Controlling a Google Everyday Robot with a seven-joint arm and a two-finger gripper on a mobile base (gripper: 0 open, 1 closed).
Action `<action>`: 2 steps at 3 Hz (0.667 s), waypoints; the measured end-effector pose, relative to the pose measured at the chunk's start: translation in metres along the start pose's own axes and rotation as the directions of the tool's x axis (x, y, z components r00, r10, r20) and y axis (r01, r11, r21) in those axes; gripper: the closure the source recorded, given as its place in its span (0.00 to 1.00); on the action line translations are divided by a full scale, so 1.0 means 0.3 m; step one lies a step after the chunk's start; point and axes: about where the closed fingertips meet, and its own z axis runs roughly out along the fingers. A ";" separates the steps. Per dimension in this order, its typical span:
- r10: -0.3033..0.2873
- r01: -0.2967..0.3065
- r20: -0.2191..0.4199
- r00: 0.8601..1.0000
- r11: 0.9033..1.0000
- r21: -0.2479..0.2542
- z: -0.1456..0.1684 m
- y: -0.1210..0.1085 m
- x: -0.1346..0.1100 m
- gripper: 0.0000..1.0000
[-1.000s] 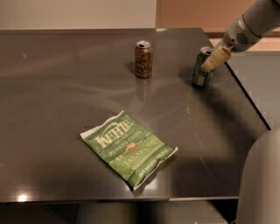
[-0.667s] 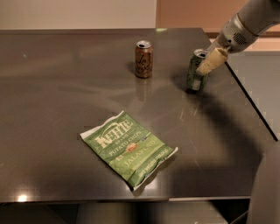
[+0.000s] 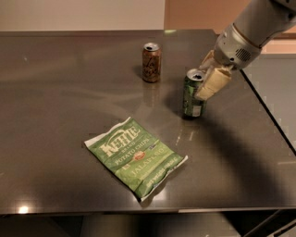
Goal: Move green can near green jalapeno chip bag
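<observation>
A smooth light-grey tubular arm (image 3: 263, 18) ends in a rounded grey wrist housing (image 3: 233, 46) with a patch of small vent holes. The gripper (image 3: 202, 77), with blunt cream fingers (image 3: 213, 82), clasps the top of the dark green metal soda can (image 3: 192, 99).

Probably an office or lab room (which one is unclear): a dark, glossy bench (image 3: 64, 88) stands against a plain pale wall (image 3: 69, 14). The robot arm's pincer (image 3: 204, 79) is over the bench's right side, clasping the green can (image 3: 190, 102).
</observation>
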 end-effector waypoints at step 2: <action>-0.186 0.187 0.019 0.982 0.978 -0.090 0.076 0.233 -0.125 0.84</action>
